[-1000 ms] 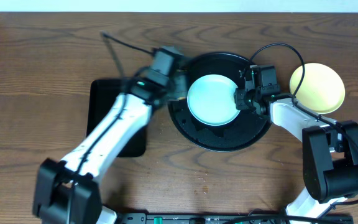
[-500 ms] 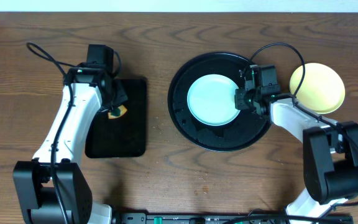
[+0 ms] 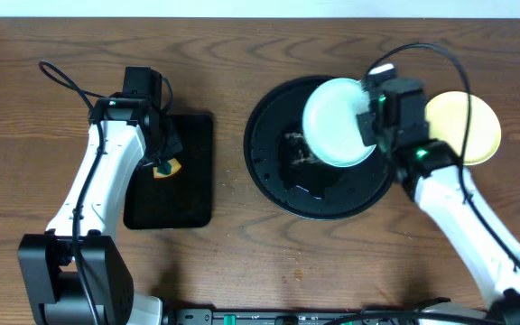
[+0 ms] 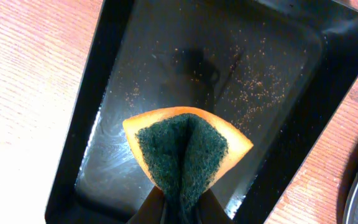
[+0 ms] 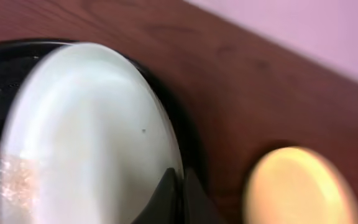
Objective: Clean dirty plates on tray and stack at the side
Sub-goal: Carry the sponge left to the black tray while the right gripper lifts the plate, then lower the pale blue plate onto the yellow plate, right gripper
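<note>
A pale mint-blue plate (image 3: pixel 334 121) hangs tilted over the back right of the round black tray (image 3: pixel 276 186). My right gripper (image 3: pixel 369 126) is shut on its right rim. The right wrist view shows that plate (image 5: pixel 86 137) blurred, with the gripper (image 5: pixel 180 194) pinching its edge. A pale yellow plate (image 3: pixel 464 127) lies on the table to the right of the tray and shows again as the yellow plate (image 5: pixel 297 186). My left gripper (image 3: pixel 162 155) is shut on a folded orange-and-green sponge (image 4: pixel 188 149) above the rectangular tray.
A smaller rectangular black tray (image 3: pixel 184 204) lies at the left, wet and speckled with crumbs (image 4: pixel 253 87). Wet, shiny patches show on the round tray's floor where the plate lay. A cable (image 3: pixel 66 79) loops behind the left arm.
The left arm swung from the round tray back to the rectangular tray with the sponge. The right gripper shut on the mint plate's rim and lifted it up and to the right.
</note>
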